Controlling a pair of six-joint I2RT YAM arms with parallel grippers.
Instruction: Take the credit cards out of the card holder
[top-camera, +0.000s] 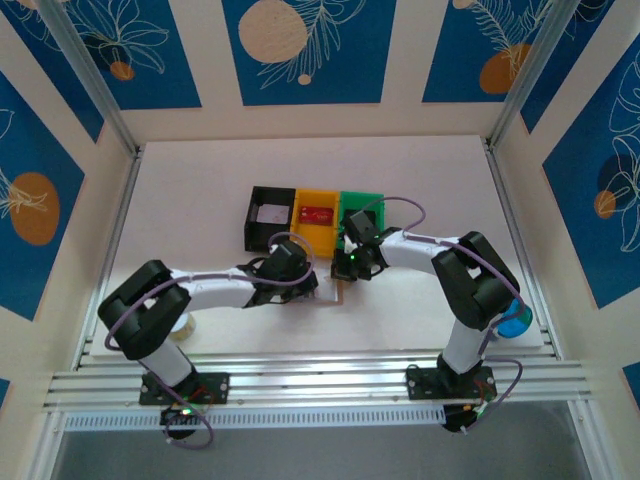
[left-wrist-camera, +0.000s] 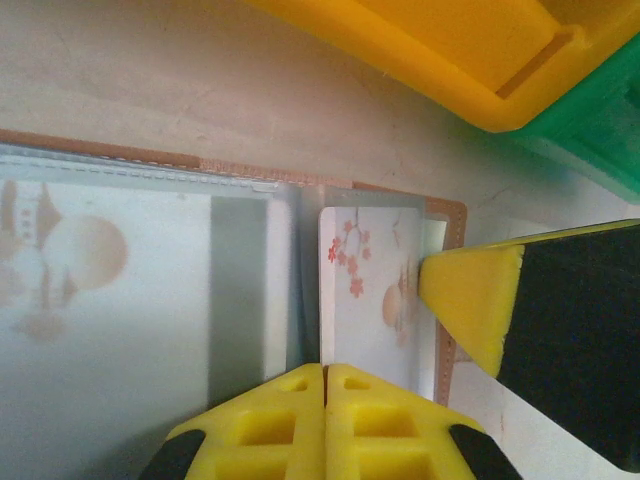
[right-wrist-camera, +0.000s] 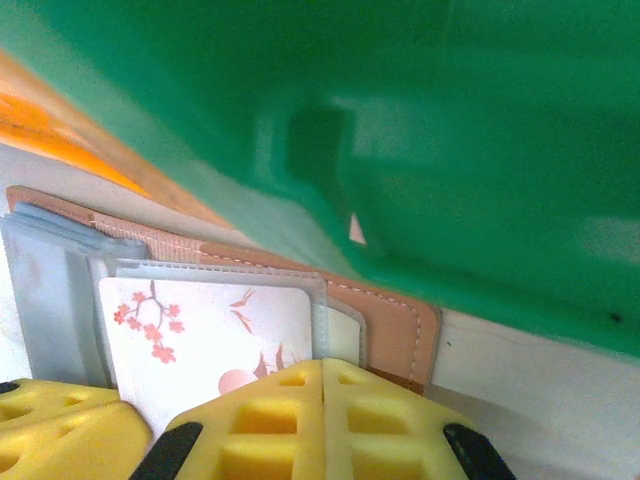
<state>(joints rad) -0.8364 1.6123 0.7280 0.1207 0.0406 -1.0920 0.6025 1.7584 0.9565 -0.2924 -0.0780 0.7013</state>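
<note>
The tan card holder (left-wrist-camera: 455, 225) lies open on the table, its clear pockets facing up. A white credit card (left-wrist-camera: 365, 300) with red blossoms sits in a pocket. My left gripper (left-wrist-camera: 325, 372) is shut, its tips resting at that card's left edge. My right gripper (right-wrist-camera: 322, 368) is also shut, its tips on the pocket's edge by the same card (right-wrist-camera: 200, 330), with the holder's tan border (right-wrist-camera: 395, 325) beside it. One of its yellow fingers (left-wrist-camera: 475, 300) touches the card's right side. From above, both grippers (top-camera: 300, 278) (top-camera: 352, 264) meet over the holder (top-camera: 338, 297).
Black (top-camera: 252, 225), yellow (top-camera: 318, 237) and green (top-camera: 345, 198) bins stand in a row just behind the holder. A red card (top-camera: 316, 214) lies in the yellow bin, a white one (top-camera: 271, 212) in the black. The green bin (right-wrist-camera: 450, 150) stands close under my right wrist.
</note>
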